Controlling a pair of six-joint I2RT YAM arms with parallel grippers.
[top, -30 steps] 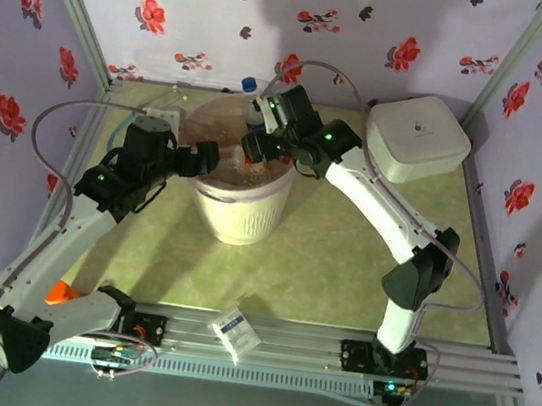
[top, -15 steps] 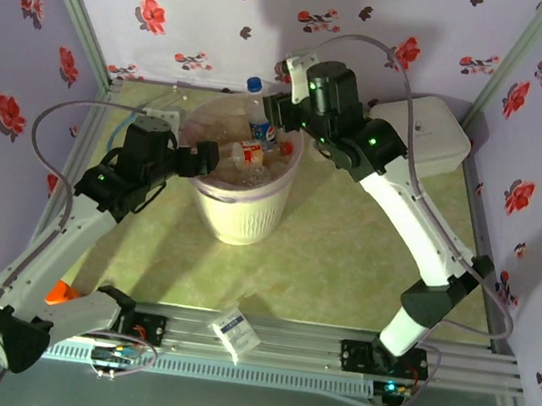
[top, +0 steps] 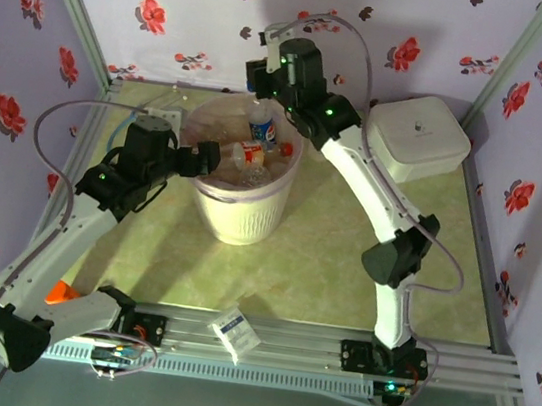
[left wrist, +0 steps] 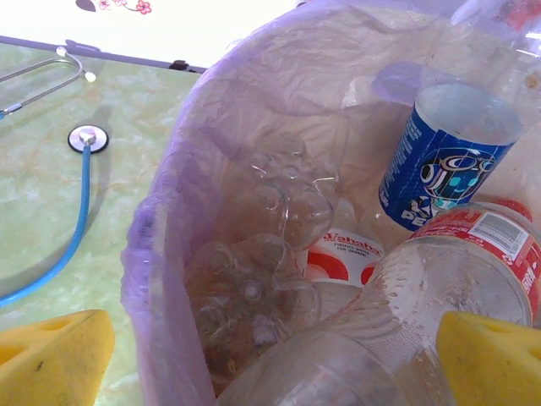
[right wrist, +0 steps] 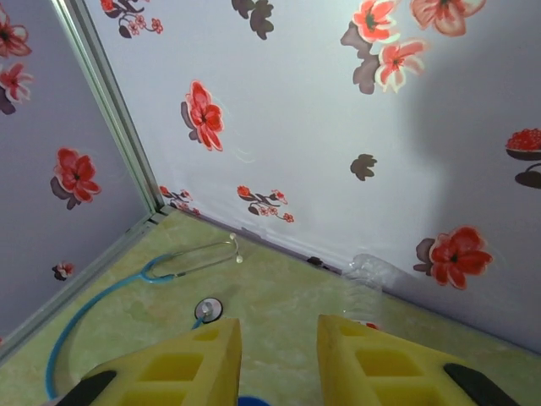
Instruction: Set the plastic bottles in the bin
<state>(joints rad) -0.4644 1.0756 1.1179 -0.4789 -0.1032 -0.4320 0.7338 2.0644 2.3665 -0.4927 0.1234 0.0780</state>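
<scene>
While the left gripper hangs wide open at the left rim of the bin, the right gripper is closing just above the cap of a blue-labelled bottle, upper middle of the overhead view. That bottle stands just inside the bin's far rim, with other plastic bottles lying beside it.

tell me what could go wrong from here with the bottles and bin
1. The right gripper is closing just above the cap end of the blue-label bottle, which stands against the far rim of the bin; it may slip and drop behind the bin.
2. The bin looks heaped, with the red-label bottle lying high, so another could roll out.
3. The open left gripper hovers by the liner bag and could snag it.
</scene>
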